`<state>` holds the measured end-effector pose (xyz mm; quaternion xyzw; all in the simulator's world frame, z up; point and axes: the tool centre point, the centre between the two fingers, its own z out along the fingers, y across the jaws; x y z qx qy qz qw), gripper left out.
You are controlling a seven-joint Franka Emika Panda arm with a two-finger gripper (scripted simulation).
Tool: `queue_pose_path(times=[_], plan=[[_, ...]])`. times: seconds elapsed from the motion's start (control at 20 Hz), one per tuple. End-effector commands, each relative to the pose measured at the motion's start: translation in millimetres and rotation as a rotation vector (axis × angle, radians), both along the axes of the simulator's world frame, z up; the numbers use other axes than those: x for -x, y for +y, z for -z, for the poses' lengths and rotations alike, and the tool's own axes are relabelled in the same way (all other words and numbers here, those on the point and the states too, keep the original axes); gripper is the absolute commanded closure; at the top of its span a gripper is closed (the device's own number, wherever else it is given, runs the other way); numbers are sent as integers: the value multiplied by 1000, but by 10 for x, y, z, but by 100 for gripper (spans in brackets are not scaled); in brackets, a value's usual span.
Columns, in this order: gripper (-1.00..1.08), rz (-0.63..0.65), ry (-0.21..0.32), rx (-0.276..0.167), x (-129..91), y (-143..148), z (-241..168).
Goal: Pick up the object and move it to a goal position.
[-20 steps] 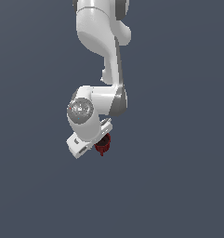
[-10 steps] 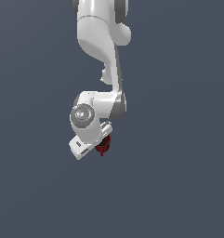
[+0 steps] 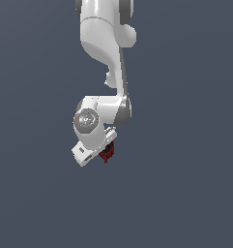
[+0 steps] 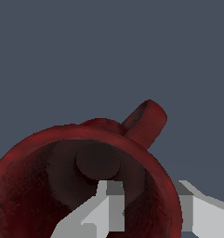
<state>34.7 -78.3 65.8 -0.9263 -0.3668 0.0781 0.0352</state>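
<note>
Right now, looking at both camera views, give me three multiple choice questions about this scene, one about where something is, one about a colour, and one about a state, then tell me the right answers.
1. In the wrist view, where does one finger of the gripper sit relative to the mug?
A. Inside the rim
B. Far off to one side
C. Under the base

2. What colour is the mug?
A. Bright blue
B. Dark red
C. Yellow

3. What is the state of the mug?
A. Lying loose on a surface
B. Stacked on another cup
C. Held in the gripper

Answers:
1. A, since one grey finger reaches inside the bowl while the other is outside the wall.
2. B, since the body and handle show deep red in both views.
3. C, since the fingers pinch the wall and the exterior view shows the mug tucked at the hand.
</note>
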Motion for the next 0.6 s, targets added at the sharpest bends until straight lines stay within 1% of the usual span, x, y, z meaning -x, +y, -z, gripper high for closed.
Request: queue_pose_path(times=[0.0,0.3,0.55], plan=[[108,0,1,0,4,-2,10],[108,0,0,0,21,33,-50],[108,0,0,0,87,124,-207]])
